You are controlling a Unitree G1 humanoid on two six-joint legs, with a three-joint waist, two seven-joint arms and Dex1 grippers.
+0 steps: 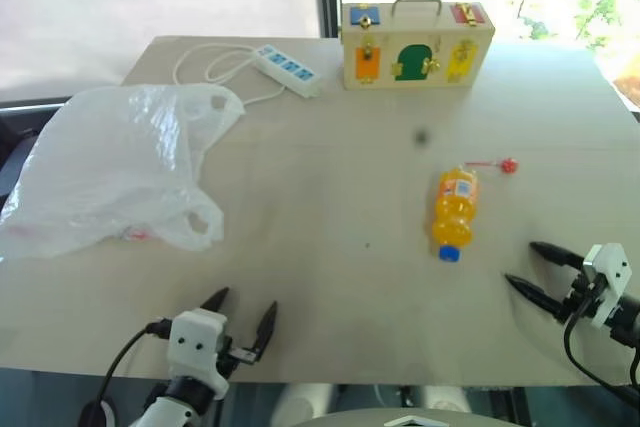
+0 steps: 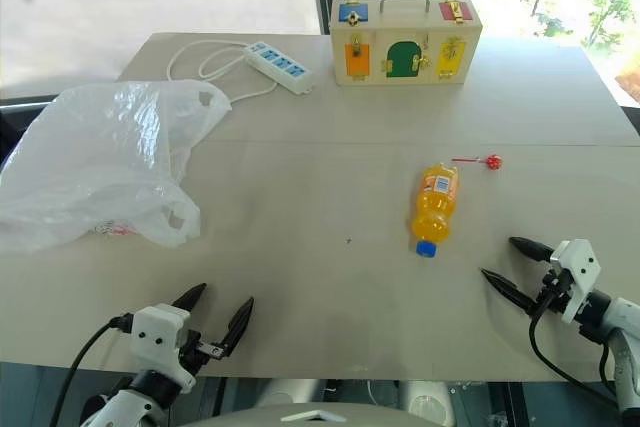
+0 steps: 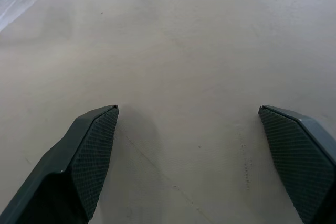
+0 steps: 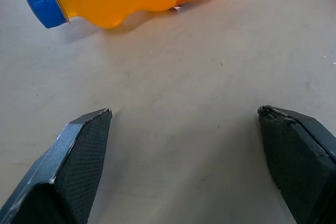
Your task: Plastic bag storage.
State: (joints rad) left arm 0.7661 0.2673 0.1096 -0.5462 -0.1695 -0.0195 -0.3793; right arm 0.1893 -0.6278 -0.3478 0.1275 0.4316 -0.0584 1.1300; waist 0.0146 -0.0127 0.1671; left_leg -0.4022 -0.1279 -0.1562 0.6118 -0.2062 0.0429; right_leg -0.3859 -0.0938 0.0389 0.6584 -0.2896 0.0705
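Plastic bag [image 1: 115,167] spread flat on counter [image 1: 330,277], far-left side, loop handles turned toward centre; left tool [image 1: 243,319] rests at near edge, jaws spread wide, nothing held; bag lies ahead and leftward of it; right tool [image 1: 540,269] likewise wide, empty, well apart beside orange bottle [image 1: 453,212]; left arm judged nearer for reach.
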